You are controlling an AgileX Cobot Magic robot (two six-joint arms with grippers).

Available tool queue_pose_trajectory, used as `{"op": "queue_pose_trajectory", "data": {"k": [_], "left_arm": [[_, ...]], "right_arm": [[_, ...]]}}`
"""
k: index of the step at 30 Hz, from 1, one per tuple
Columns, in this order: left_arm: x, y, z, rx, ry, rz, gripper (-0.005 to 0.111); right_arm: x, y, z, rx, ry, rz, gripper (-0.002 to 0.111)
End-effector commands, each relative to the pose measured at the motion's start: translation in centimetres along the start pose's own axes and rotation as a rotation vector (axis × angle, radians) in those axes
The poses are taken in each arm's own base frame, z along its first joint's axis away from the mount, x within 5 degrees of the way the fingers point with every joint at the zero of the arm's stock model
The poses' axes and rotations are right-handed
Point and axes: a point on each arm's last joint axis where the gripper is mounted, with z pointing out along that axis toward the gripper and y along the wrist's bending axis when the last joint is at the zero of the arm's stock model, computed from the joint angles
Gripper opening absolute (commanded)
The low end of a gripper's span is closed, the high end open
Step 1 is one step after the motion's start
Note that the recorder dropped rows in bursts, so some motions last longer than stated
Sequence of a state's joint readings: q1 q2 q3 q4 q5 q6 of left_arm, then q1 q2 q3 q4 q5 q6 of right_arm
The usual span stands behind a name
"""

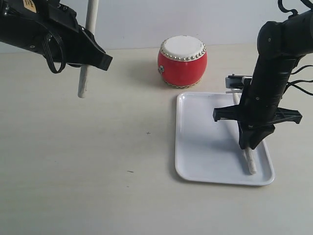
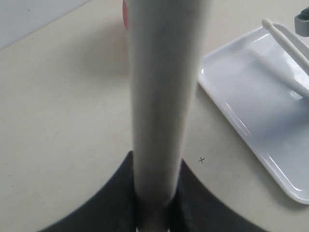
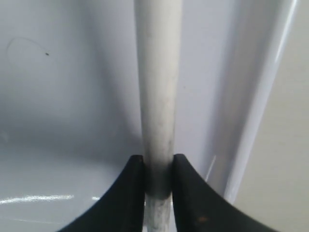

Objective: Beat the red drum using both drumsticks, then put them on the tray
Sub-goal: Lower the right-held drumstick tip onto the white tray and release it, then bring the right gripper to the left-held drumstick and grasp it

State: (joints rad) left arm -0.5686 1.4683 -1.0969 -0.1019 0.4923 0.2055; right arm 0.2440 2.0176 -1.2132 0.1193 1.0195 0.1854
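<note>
Exterior view: one red drum [image 1: 182, 61] stands behind one tray [image 1: 203, 147]. The right claw [image 1: 250, 143] grips one drumstick [image 1: 250, 165], its end down on the tray near the right rim. The left claw [image 1: 91, 55] grips the second drumstick [image 1: 83, 82] upright above the surface [image 1: 98, 176].

Left wrist view: the claw is clenched on its stick.

Right wrist view: the stick is pinched over the tray.

Beating seems finished; both sticks are not yet released.

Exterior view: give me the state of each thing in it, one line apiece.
left drumstick: upright, held in the air above the table.
left gripper: shut on left drumstick.
right drumstick: slanted, lower end down at the tray.
right gripper: shut on right drumstick.
drum: upright on the table, untouched.
tray: flat on the table.
</note>
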Motion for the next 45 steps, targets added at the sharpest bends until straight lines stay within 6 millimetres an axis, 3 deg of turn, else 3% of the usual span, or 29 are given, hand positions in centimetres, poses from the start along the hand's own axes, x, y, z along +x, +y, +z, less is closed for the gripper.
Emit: {"op": "queue_pose_trajectory", "data": {"k": [1, 6, 9, 12, 15, 19, 23, 26, 34, 45], "left_arm": [[-0.2, 0.0, -0.2, -0.001, -0.024, -0.014, 0.000], [-0.2, 0.0, -0.2, -0.001, -0.024, -0.014, 0.000], [-0.1, 0.0, -0.2, 0.000, -0.018, -0.014, 0.000], [0.8, 0.0, 0.4, -0.004, -0.015, 0.021, 0.000], [0.8, 0.0, 0.5, -0.013, -0.058, 0.030, 0.000], [1.3, 2.3, 1.1, -0.039, -0.036, -0.026, 0.000], [3.5, 6.1, 4.5, -0.027, 0.038, -0.170, 0.000], [4.4, 8.3, 6.7, 0.092, 0.000, -0.278, 0.000], [2.6, 7.7, 7.1, 0.558, -0.329, -0.370, 0.000], [3.1, 7.3, 9.2, 0.702, -0.375, -0.374, 0.000]], "right_arm": [[-0.2, -0.1, 0.1, 0.005, -0.020, -0.004, 0.020], [-0.2, 0.0, 0.1, 0.004, -0.024, -0.055, 0.042], [-0.2, 0.0, -0.1, 0.003, -0.031, -0.081, 0.048], [-0.2, 0.4, -2.2, -0.032, -0.137, -0.182, 0.049], [0.6, 1.9, -4.3, -0.193, -0.256, -0.386, 0.049], [1.1, 3.6, -5.2, -0.375, -0.445, -0.615, 0.049], [1.4, 5.8, -6.5, -0.609, -0.590, -0.805, 0.049], [1.9, 6.8, -7.5, -0.748, -0.676, -0.934, 0.049], [1.9, 7.1, -8.0, -0.762, -0.779, -1.045, 0.049], [1.2, 7.4, -7.9, -0.795, -0.866, -1.048, 0.049]]}}
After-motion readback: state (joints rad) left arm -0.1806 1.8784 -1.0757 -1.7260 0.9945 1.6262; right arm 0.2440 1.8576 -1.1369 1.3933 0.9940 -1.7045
